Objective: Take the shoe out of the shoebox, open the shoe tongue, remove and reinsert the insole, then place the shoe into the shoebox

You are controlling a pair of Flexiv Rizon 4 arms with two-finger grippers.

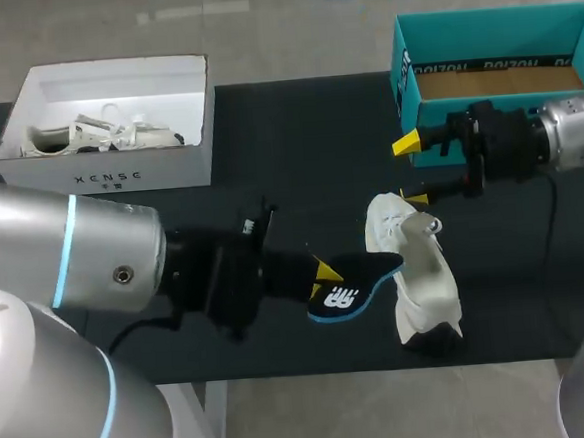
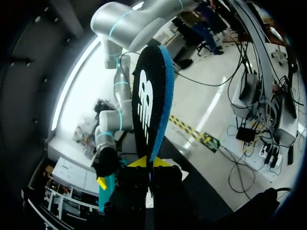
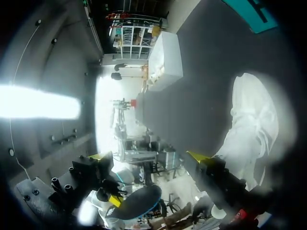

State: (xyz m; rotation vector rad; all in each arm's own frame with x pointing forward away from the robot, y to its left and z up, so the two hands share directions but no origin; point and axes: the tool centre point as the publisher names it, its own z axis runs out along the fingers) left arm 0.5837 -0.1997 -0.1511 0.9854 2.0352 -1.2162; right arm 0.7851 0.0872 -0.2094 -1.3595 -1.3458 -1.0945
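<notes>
Left end effector [image 1: 323, 273] clamped on black insole [image 1: 355, 285], beside white shoe [image 1: 416, 270] on surface [image 1: 297, 148]. My right end effector [image 1: 410, 171]: fingers apart, empty. Risk: the unsupported shoe seems tilted and may topple during reinsertion.

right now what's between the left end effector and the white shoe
The black, blue-edged insole, gripped by the left end effector, fills that gap, its far end by the white shoe. The head view shows this.
</notes>
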